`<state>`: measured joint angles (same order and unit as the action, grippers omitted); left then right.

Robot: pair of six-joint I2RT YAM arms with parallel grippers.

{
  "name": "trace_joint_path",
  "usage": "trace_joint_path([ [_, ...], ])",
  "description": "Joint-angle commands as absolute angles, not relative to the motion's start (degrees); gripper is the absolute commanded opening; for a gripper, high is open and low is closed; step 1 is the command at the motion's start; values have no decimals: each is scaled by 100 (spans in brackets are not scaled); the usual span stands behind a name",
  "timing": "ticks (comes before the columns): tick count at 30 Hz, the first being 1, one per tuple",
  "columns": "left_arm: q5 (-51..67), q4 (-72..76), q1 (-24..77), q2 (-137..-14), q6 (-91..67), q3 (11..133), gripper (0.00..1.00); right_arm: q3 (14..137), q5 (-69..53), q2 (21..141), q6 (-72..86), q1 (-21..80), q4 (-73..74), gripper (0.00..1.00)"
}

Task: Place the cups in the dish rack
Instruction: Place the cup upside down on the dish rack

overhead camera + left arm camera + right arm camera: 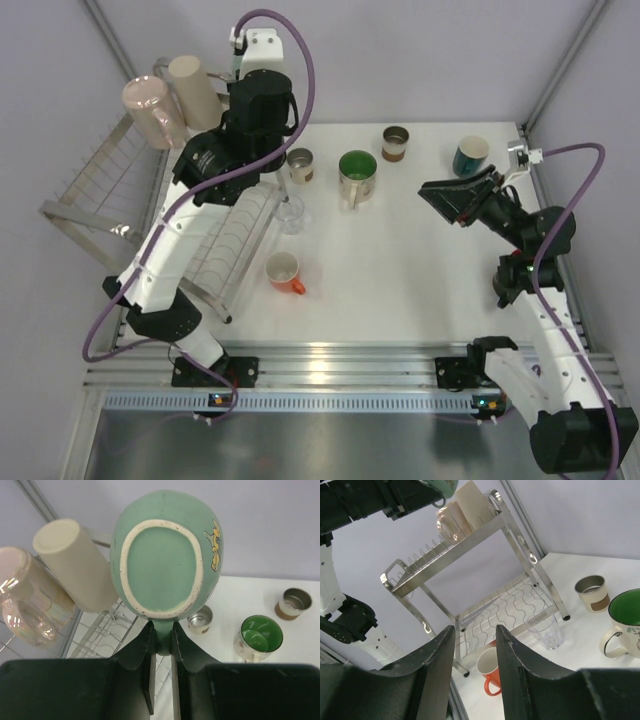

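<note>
The left gripper (pixel 162 639) was pinched on an upturned pale teal ceramic mug (pixel 162 555) at the upper left of the top view, above the silver wire dish rack (pixel 100 630). The right gripper (pixel 474 635) was spread and empty. The placing step seemed to be in hand: next, lower the mug beside the beige tapered cup (pixel 75 565), then let go.

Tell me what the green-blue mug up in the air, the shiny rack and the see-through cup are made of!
Teal mug: probably glazed ceramic, glossy, with a bare pale ring under its base.
Dish rack: metal, likely steel, silver and mirror-shiny.
Clear cup: glass or clear plastic, I can't tell which; you see straight through it.
</note>
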<state>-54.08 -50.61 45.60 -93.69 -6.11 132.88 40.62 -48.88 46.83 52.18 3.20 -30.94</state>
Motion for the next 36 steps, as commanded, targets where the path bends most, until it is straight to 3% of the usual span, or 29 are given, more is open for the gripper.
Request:
trace_joint_path([
  [1, -5589, -5317, 4509, -9062, -1125, 13080, 0, 4333, -4808, 4474, 4957, 264, -2936, 39],
  [12, -5546, -5810, 3788, -8209, -1767, 12182, 0, 4342, -4851, 4351, 4896, 264, -2699, 39],
  [29, -6178, -6143, 3762, -7919, -1574, 12366, 0, 4421, -4825, 4219, 4570, 264, -2110, 39],
  [36, -5977, -6381, 3165, -7682, -1652, 12103, 0, 4474, -4843, 4263, 4509, 272, -1960, 39],
])
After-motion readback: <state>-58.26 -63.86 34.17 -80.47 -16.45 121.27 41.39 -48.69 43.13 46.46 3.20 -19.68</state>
